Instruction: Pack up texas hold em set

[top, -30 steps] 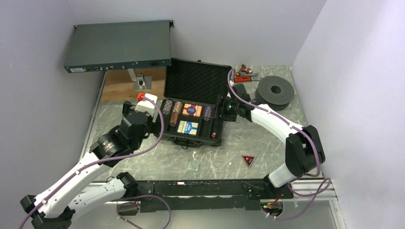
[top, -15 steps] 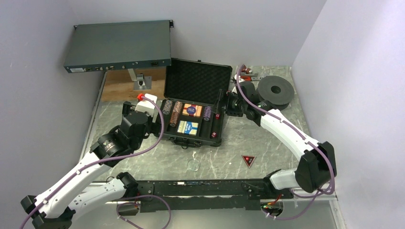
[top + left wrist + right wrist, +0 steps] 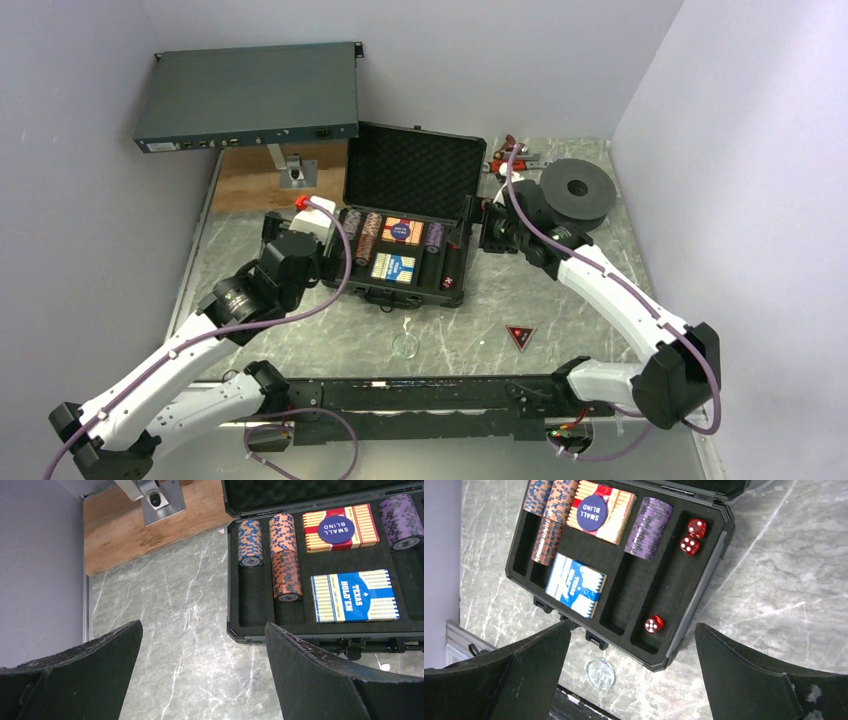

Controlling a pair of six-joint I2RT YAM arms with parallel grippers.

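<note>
The black case lies open mid-table with its lid standing up at the back. Its foam tray holds striped chip stacks, a red deck with a blue "small blind" button on top, a blue deck, purple chips and three red dice. The triangular marker lies on the table, in front of the case to the right. My left gripper is open over bare table beside the case's left edge. My right gripper hangs open and holds nothing, over the case's near right corner.
A grey-blue rack unit sits at the back left above a wooden board. A black spool stands right of the case, with small metal parts behind it. A clear disc lies near the front edge.
My right gripper has risen over the case's dice compartment and its jaws have opened wide. The left arm shifted slightly.
</note>
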